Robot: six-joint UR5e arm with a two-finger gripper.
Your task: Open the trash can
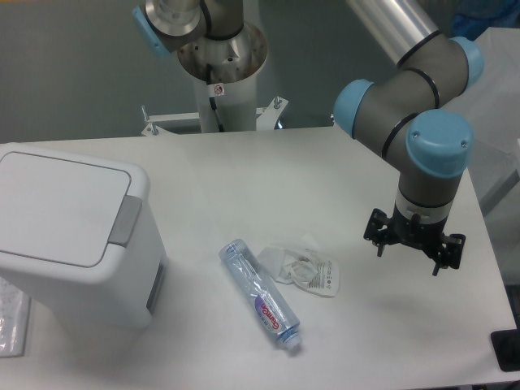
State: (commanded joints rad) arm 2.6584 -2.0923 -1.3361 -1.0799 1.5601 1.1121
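The trash can (69, 236) is a big white boxy bin at the left of the table. Its flat lid (57, 203) lies shut, and a grey push-latch (125, 221) sits on the rim at the lid's right side. My gripper (409, 255) hangs over the right part of the table, far to the right of the bin and touching nothing. The fingers (378, 244) point down and are spread apart with nothing between them.
A clear plastic bottle (260, 296) lies on its side in the middle front, with a crumpled clear wrapper (307, 268) beside it. A clear packet (11, 325) pokes out at the bin's lower left. The arm's base column (219, 69) stands at the back.
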